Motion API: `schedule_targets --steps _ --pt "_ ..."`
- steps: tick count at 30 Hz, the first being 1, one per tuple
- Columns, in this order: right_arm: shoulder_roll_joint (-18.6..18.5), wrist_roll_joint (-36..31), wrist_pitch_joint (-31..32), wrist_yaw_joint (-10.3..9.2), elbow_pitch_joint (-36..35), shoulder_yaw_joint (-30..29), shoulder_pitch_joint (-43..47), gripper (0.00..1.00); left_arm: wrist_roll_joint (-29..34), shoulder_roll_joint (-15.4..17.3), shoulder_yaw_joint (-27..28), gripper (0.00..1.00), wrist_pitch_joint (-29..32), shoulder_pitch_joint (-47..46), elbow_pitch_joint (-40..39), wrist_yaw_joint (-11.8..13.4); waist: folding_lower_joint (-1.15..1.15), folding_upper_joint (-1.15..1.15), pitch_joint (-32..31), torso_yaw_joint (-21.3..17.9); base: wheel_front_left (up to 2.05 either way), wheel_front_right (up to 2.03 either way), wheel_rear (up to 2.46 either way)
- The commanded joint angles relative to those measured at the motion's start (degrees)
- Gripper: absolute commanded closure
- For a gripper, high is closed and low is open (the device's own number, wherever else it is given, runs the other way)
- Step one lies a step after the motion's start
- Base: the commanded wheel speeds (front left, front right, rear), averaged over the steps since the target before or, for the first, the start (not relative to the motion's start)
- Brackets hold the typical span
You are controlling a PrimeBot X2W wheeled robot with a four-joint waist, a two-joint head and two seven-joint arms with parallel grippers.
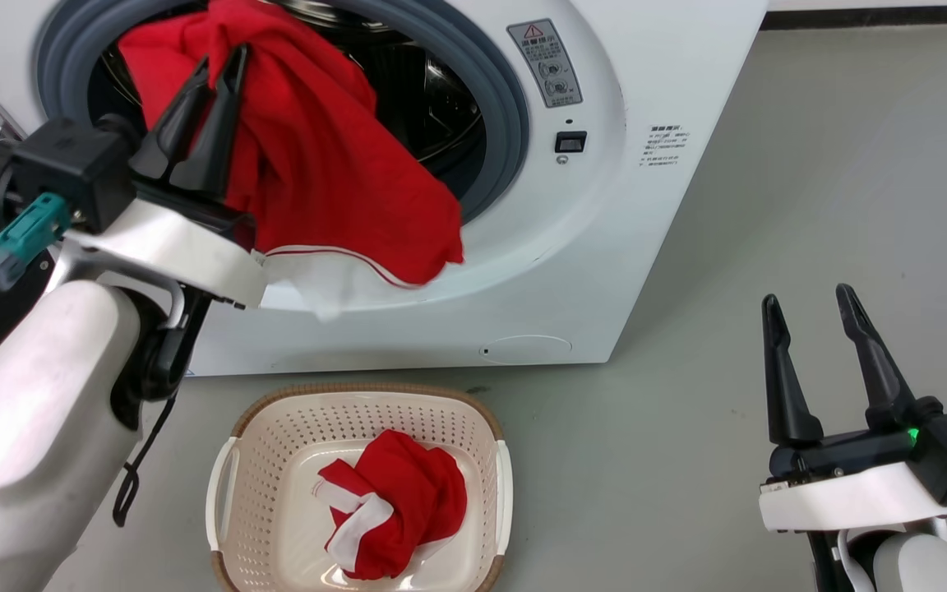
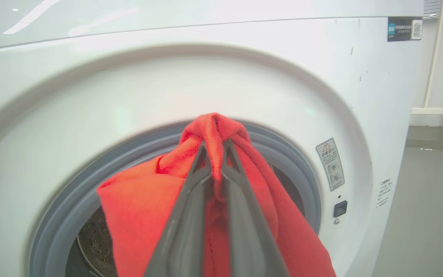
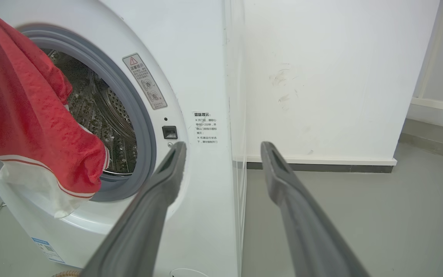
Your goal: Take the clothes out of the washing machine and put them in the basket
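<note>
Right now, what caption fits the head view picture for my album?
Left tool holds a red garment at the washing machine, basket below.

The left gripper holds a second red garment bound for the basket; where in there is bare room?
Bare basket bottom lies along its left wall and its far wall, toward the washing machine. The middle and near right are crowded by the red garment already there. Grey floor between basket and right gripper is free too.
</note>
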Motion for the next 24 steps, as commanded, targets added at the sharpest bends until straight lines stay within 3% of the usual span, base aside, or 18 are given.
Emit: schedule_targets --steps 1,13,24 --pt "0.06 -0.16 -0.11 -0.04 0.15 0.02 0.73 0.00 0.36 0.33 0.15 1.00 -0.01 0.75 -0.73 0.36 0.01 0.00 -0.21 0.06 0.00 0.00 0.00" --pt "0.06 -0.16 -0.11 -0.04 0.20 -0.03 2.67 0.00 2.38 5.09 1.03 1.00 2.28 7.00 -17.70 7.27 0.01 0.00 -2.68 1.16 0.00 0.00 0.00" --pt "0.06 -0.13 -0.11 -0.04 -0.11 0.17 3.19 0.00 2.11 8.24 0.35 1.00 3.28 15.08 -24.93 11.30 0.01 0.00 -2.88 2.16 0.00 0.00 0.00"
